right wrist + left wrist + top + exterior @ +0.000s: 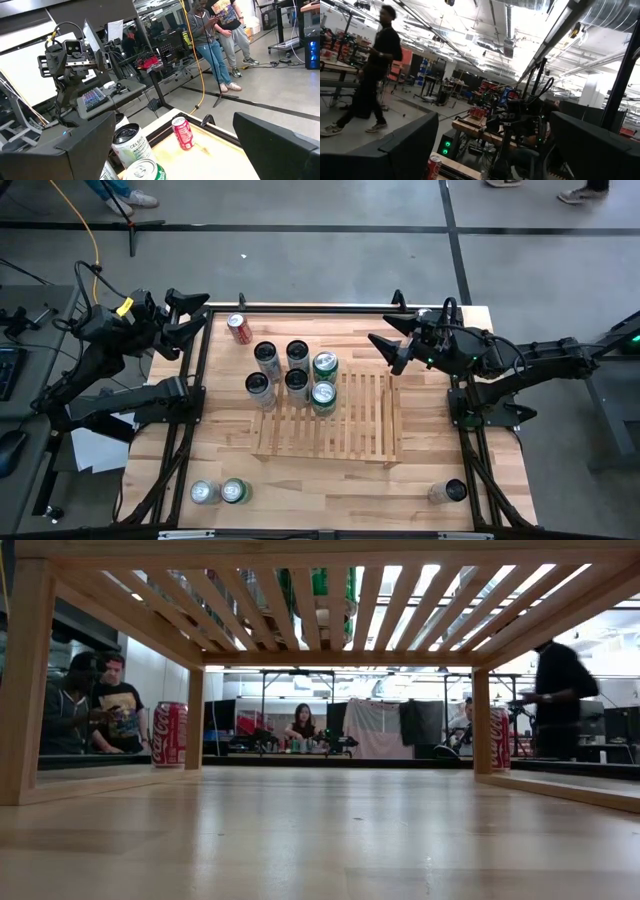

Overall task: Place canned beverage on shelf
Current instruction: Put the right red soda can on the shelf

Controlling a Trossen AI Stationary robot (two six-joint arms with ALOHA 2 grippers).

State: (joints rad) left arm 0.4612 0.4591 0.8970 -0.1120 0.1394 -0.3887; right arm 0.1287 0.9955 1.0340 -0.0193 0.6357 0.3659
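Both arms are raised off the table. The left gripper [196,315] sits upper left of the frame, jaws spread, grasping nothing. The right gripper [385,345] sits upper right, likewise spread and empty. The shelf [350,430] lies centre frame; six cans [295,376] cluster at its upper-left corner. A red can [239,329] stands beyond them.

The slatted light-wood shelf [345,420] stands level. Six cans [292,373] cluster upright at its far-left corner. A red can [239,328] stands upright beyond them.
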